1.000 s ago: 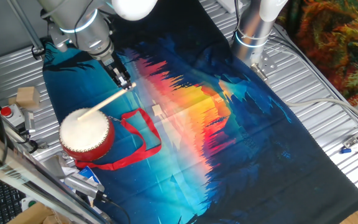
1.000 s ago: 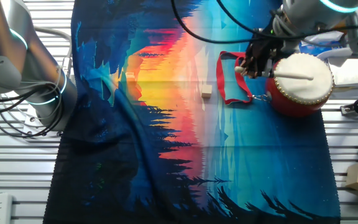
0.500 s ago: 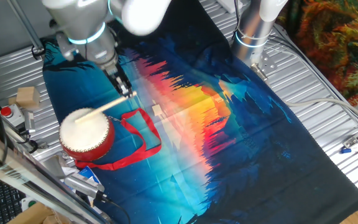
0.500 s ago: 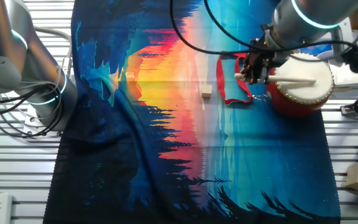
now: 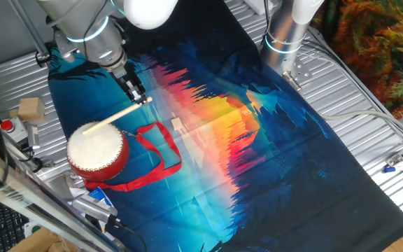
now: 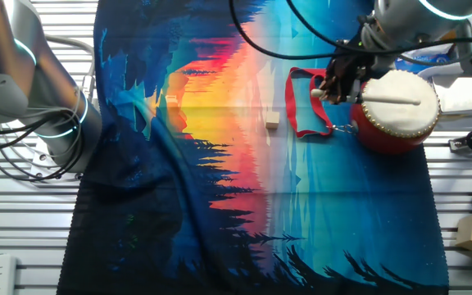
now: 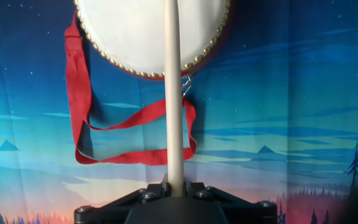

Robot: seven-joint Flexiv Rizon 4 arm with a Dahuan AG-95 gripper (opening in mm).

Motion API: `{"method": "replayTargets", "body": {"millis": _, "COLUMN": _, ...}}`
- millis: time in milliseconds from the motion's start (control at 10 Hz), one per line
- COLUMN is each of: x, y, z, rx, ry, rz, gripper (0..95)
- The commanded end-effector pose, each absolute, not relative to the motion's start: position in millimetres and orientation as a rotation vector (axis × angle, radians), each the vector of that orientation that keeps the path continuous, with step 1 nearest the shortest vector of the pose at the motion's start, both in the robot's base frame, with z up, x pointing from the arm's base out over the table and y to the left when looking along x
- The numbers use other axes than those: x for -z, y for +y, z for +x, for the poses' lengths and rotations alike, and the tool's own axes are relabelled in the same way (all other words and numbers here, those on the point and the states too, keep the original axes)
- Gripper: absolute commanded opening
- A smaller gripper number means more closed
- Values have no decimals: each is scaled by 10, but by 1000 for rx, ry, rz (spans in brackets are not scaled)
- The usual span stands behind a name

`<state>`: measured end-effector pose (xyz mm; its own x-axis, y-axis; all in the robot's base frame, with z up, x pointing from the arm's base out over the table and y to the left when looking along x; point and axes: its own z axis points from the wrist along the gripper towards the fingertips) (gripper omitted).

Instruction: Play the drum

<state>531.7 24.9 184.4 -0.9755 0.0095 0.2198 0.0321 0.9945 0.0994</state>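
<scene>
A big sunset-print cloth (image 5: 243, 140) covers the table. The drum (image 5: 96, 149) sits at the lower left of one fixed view, skin up, its red ribbon strap (image 7: 82, 118) looped beside it. The gripper (image 5: 137, 92) clamps a thin stick (image 5: 114, 117), whose tip reaches over the drumhead!

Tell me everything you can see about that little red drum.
The drum is small and round, with a cream-white skin head edged by a ring of brass-coloured studs and a red barrel-shaped body. It stands upright, head up, near one edge of the sunset-print cloth. A red ribbon strap, joined by a small metal clip, lies looped on the cloth beside it. A pale wooden stick, held in the robot's hand, reaches over the head; contact cannot be judged.
</scene>
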Motion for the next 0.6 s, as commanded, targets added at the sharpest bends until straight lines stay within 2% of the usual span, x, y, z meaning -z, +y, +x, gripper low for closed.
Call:
{"method": "replayTargets", "body": {"millis": 100, "x": -1841, "y": 249, "z": 5313, "rx": 151, "ry": -2912, "rz": -26, "gripper": 0}}
{"method": "replayTargets", "body": {"millis": 600, "x": -1842, "y": 249, "z": 5312, "rx": 138, "ry": -2919, "rz": -30, "gripper": 0}}
